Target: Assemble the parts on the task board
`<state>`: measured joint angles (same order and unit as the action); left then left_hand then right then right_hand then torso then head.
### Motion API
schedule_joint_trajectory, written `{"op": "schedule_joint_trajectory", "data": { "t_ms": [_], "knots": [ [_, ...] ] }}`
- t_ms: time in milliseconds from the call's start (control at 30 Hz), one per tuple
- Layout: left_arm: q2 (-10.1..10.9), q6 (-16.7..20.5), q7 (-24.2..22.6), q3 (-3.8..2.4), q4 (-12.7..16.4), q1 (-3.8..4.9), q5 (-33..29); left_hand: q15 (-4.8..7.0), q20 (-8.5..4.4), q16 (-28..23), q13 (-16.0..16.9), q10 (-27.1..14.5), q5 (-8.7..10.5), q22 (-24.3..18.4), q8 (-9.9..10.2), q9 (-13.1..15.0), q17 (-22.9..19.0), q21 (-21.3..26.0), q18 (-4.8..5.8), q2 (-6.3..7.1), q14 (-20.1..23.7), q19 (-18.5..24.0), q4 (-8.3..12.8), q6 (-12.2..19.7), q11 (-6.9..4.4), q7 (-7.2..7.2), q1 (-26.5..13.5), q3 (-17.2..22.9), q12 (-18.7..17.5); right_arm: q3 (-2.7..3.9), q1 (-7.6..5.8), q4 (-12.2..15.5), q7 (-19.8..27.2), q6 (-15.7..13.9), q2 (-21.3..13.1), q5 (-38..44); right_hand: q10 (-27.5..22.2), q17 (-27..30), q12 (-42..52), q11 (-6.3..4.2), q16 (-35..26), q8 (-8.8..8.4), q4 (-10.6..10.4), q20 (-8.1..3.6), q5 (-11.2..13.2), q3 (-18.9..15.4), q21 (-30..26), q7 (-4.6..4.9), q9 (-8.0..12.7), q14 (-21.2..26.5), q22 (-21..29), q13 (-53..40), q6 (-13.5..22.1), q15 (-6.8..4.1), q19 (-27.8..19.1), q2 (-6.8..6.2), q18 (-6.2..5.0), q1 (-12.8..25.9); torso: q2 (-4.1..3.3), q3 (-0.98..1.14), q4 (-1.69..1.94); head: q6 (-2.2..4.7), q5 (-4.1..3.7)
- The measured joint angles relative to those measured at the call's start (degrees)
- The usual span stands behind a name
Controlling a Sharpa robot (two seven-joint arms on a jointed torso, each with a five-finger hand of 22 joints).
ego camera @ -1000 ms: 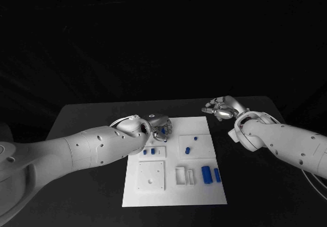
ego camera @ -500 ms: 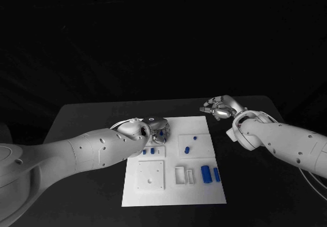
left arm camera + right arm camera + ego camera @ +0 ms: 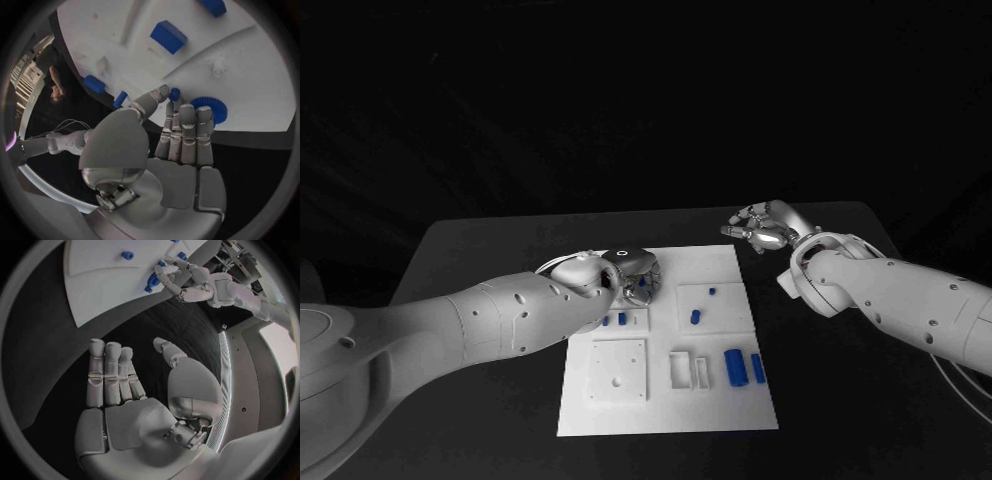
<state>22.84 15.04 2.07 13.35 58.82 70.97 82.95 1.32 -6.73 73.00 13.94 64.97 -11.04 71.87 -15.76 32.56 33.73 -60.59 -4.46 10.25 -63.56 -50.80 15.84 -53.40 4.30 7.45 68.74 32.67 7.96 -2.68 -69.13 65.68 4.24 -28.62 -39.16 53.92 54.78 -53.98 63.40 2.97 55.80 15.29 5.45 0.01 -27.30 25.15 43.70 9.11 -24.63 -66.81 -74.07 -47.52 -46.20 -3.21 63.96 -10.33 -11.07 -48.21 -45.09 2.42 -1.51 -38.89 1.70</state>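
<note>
Just beyond left hand (image 3: 181,131) fingertips, blue gear (image 3: 210,108)

Both robot hands (image 3: 638,272) (image 3: 766,229) open-fingered.

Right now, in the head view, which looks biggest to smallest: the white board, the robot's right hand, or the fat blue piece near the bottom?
1. task board
2. right hand
3. fat blue piece

The gaps look clear, so the order seems safe.

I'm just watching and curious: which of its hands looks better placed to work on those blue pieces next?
Probably the left hand: its fingertips are right at a small blue part on the task board. The right hand hovers open beyond the board.
</note>
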Motion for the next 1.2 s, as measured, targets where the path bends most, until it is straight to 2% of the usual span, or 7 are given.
{"op": "schedule_joint_trajectory", "data": {
  "t_ms": [100, 367, 700, 900, 1033, 1200],
  "knots": [
    [-0.2, 0.0, 0.1, -0.11, -0.2, -0.12, 0.1, 0.22, 0.03, 0.3, 0.2, 0.8, 0.00, 0.1, 0.0, 0.0, 0.1, 0.0, 0.00, -0.26, -0.2, -0.2, -0.1, -0.8, 0.51, -0.05, -0.3, 0.1, 0.5, 0.00, 0.00, 0.1, 0.0, 0.0, 0.0, 0.0, 0.0, 0.0, 0.0, 0.00, 0.0, 0.00, 0.0, 0.00, 0.0, 0.0, 0.0, -0.01, 0.0, 0.0, 0.0, 0.0, 0.0, 0.00, 0.0, 0.00, 0.00, 0.0, 0.01, 0.00, -0.02, -0.03, 0.00],
    [-0.6, 0.4, 0.1, -0.29, -1.0, -0.49, 0.3, 0.32, -0.12, 0.3, 0.7, 1.7, 0.00, 0.2, 0.0, 0.0, 0.1, -0.2, 0.00, -0.48, -0.5, -0.5, -0.2, -1.1, 0.18, -0.02, -0.5, -0.1, 1.1, 0.00, 0.00, 0.1, 0.0, 0.0, -0.1, 0.0, 0.0, 0.0, 0.0, 0.00, 0.0, 0.00, 0.1, 0.00, 0.0, 0.1, 0.0, -0.03, 0.0, 0.0, -0.1, 0.0, 0.0, 0.00, 0.0, 0.00, 0.00, 0.0, 0.00, 0.04, -0.07, -0.18, -0.10],
    [-0.4, 0.5, -0.2, -0.33, -1.3, -0.53, 0.3, 0.32, -0.03, 0.5, 0.6, 1.8, 0.40, 0.2, 0.0, 0.0, 0.1, -0.2, -0.01, -0.99, -0.5, -0.6, -0.2, -1.2, 0.07, -0.10, -0.4, -0.1, 0.7, 0.00, 0.00, 0.2, 0.0, 0.0, -0.2, 0.0, 0.0, 0.0, 0.0, 0.00, 0.0, 0.00, 0.2, 0.00, 0.0, 0.2, 0.0, 0.08, 0.0, 0.0, 0.0, 0.0, -0.2, 0.00, 0.0, 0.07, 0.00, 0.1, 0.03, 0.07, -0.07, -0.30, -0.21],
    [-0.1, 0.5, -0.3, -0.35, -1.3, -0.51, 0.3, 0.32, -0.02, 0.5, 0.6, 1.3, 0.68, 0.3, 0.0, -0.2, 0.1, -0.2, -0.02, -0.99, -0.5, -0.6, 0.0, -1.2, -0.17, -0.11, -0.4, -0.3, -0.7, 0.00, 0.00, 0.2, 0.0, 0.0, -0.3, 0.0, 0.0, 0.0, 0.0, 0.00, 0.0, 0.20, 0.2, 0.00, 0.0, 0.2, 0.0, 0.00, 0.0, 0.0, -0.1, 0.1, -0.2, 0.00, 0.0, 0.23, 0.00, 0.2, 0.05, 0.07, -0.03, -0.38, -0.31],
    [0.2, 0.7, -0.3, -0.34, -1.2, -0.56, 0.3, -0.01, -0.01, 0.5, 0.6, 0.8, 0.68, 0.3, 0.5, -0.4, 0.1, -0.2, -0.03, -0.06, -0.2, -0.6, 0.0, -0.4, -0.62, -0.02, -0.7, -0.3, -1.7, 0.00, 0.00, 0.2, 0.0, 0.0, -0.3, 0.0, 0.0, 0.0, 0.0, 0.00, 0.0, 0.20, 0.3, 0.00, 0.0, 0.0, 0.0, -0.01, 0.0, 0.0, -0.1, 0.1, -0.2, 0.00, 0.0, 0.23, 0.00, 0.2, 0.08, 0.07, 0.01, -0.47, -0.32],
    [0.4, 1.1, -0.3, -0.33, -1.1, -0.63, 0.3, -0.04, -0.01, 0.5, 0.3, 0.8, 0.68, 0.3, 0.5, -0.5, 0.0, -0.2, -0.08, 0.08, -0.2, -0.6, 0.0, -0.4, -0.62, -0.03, -0.7, -0.3, -2.0, 0.00, 0.00, 0.2, 0.0, 0.0, -0.4, 0.0, 0.0, 0.0, 0.0, 0.00, 0.0, 0.20, 0.3, 0.00, 0.0, 0.0, 0.0, -0.01, 0.0, 0.0, -0.1, 0.1, -0.2, 0.00, 0.0, 0.23, 0.00, 0.2, 0.08, 0.04, 0.01, -0.47, -0.34]
  ]
}}
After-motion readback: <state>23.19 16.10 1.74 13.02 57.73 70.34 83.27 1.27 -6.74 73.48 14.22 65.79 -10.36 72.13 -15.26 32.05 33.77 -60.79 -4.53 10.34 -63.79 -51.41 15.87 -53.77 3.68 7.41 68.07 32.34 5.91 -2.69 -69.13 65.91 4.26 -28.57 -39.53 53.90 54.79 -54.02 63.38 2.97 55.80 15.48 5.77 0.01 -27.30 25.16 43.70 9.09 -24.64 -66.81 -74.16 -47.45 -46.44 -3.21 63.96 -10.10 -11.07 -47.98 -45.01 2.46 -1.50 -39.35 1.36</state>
